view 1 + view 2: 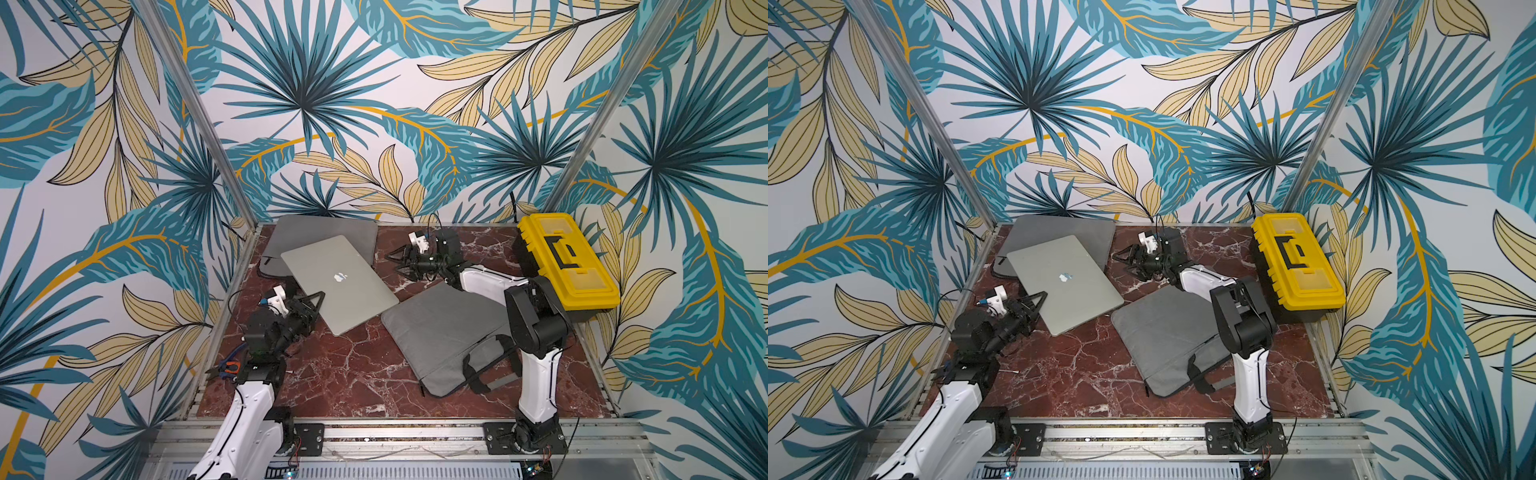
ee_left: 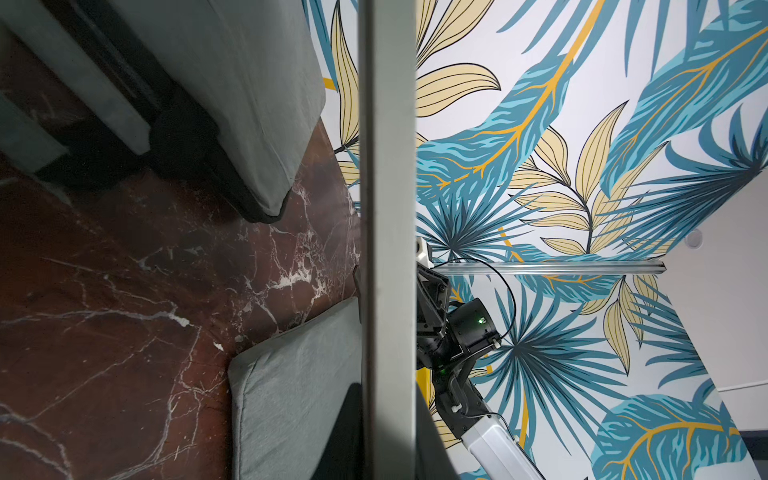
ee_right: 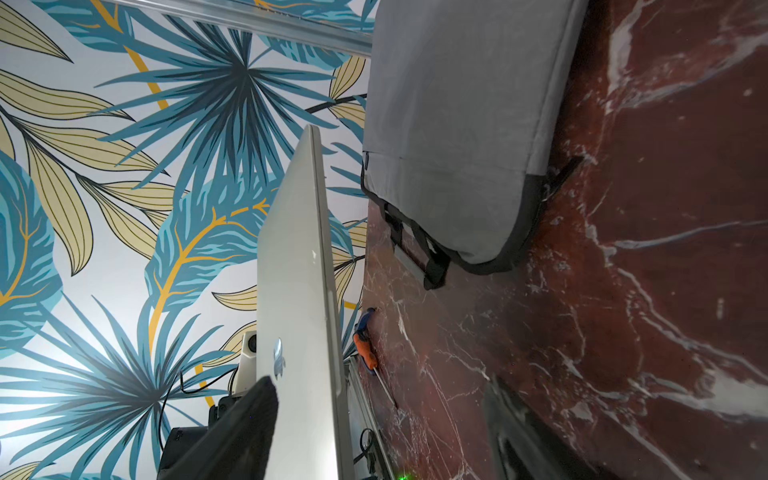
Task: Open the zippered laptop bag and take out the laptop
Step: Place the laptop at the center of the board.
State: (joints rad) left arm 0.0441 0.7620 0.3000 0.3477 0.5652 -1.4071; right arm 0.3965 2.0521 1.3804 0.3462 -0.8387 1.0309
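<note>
Laptop (image 1: 340,286) clear of both grey bags (image 1: 440,332), tilted over desk (image 1: 332,374); left gripper (image 1: 320,296) jaws pinching its edge, right gripper (image 1: 390,262) jaws wide, empty; likely stiff, heavy, slick, so support opposite edge.

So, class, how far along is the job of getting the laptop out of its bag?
Done: the silver closed laptop is out, partly over the rear grey fabric bag. In hand: the left claw grips its near edge; the right claw stands open beside its far edge. Remaining: probably setting it down and letting go.
</note>
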